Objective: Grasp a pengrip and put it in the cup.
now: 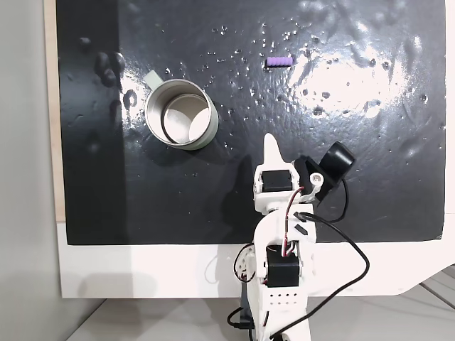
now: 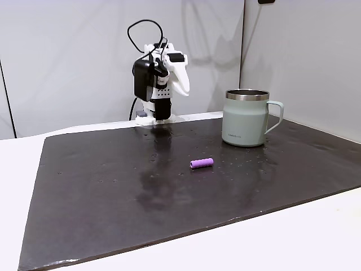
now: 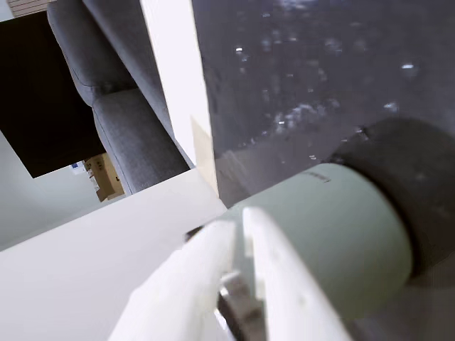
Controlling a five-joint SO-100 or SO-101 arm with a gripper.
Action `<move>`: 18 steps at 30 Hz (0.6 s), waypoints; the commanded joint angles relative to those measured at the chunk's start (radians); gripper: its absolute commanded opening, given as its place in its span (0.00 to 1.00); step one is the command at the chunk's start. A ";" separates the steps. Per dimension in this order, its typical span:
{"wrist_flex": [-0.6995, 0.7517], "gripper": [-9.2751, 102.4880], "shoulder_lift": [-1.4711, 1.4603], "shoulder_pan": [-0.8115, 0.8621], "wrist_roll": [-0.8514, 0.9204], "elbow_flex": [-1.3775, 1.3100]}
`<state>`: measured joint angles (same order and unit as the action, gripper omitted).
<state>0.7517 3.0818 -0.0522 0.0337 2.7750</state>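
The pengrip [image 1: 279, 62] [image 2: 201, 163] is a tiny purple ribbed tube lying alone on the black mat, well apart from the arm. The cup [image 1: 207, 133] [image 2: 243, 118] is a pale green mug with a metal rim, standing upright on the mat with its handle tab pointing away from the arm's base. My gripper [image 1: 270, 144] [image 2: 183, 86] is raised near the arm's base, folded back and tilted, far from the pengrip. In the wrist view its white fingers [image 3: 213, 245] lie close together with nothing between them, and the cup [image 3: 334, 234] looms just beyond them.
The black mat [image 1: 355, 177] [image 2: 113, 186] covers most of the white table; its surface is wrinkled and glossy. Black cables loop around the arm's base [image 1: 284, 284]. A grey sofa [image 3: 121, 121] stands beyond the table edge in the wrist view.
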 commanded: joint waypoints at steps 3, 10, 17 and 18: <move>0.097 0.08 -0.463 0.054 -0.005 -0.423; 0.279 0.19 -0.885 0.061 -0.002 -0.850; 0.454 0.28 -1.239 0.057 -0.006 -1.204; 0.479 0.28 -1.287 0.057 -0.008 -1.253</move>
<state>1.1720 1.8929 -0.0015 0.0307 1.6736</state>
